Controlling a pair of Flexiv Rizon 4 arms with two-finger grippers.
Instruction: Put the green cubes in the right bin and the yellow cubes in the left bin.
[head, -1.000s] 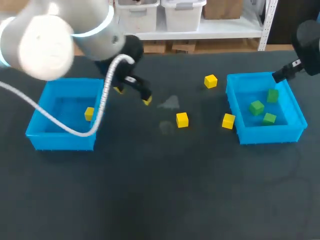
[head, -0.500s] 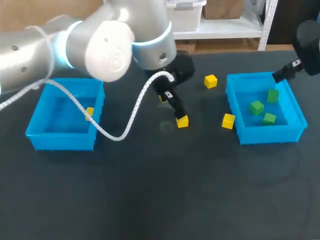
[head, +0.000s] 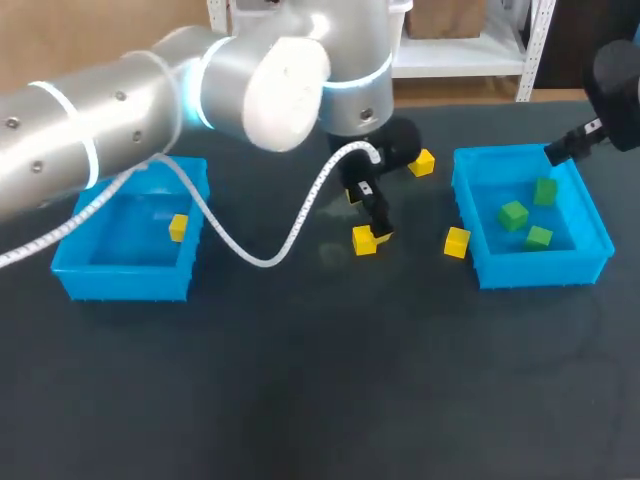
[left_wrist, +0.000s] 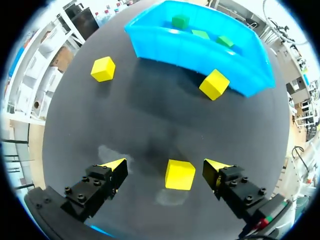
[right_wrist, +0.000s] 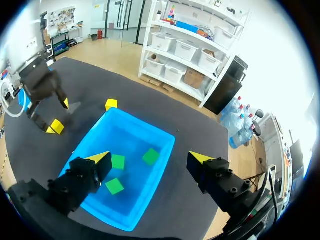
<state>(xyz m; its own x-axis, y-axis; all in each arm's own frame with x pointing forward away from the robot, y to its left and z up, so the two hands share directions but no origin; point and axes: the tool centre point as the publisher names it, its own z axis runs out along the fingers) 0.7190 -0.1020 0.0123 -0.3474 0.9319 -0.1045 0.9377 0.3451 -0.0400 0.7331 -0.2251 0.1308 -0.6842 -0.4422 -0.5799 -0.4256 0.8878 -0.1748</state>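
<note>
My left arm reaches past the table's middle. Its gripper (head: 368, 216) (left_wrist: 165, 164) stands open over a yellow cube (head: 364, 241) (left_wrist: 180, 175), which lies between the two fingers without being gripped. Two more yellow cubes (head: 421, 162) (head: 457, 242) lie close to the right bin (head: 530, 272), and one yellow cube (head: 178, 227) sits in the left bin (head: 125, 285). Three green cubes (head: 545, 191) (head: 513, 214) (head: 538, 237) lie in the right bin. My right gripper (right_wrist: 150, 159) hangs open and empty high above that bin (right_wrist: 165, 142).
The table is a dark mat. The left arm's white cable (head: 270, 255) loops down over the mat between the left bin and the middle cube. A pale smudge (head: 332, 252) marks the mat beside that cube.
My left arm has swung right from beside the left bin to the middle yellow cube, and its open fingers now straddle it. The right arm has not moved.
</note>
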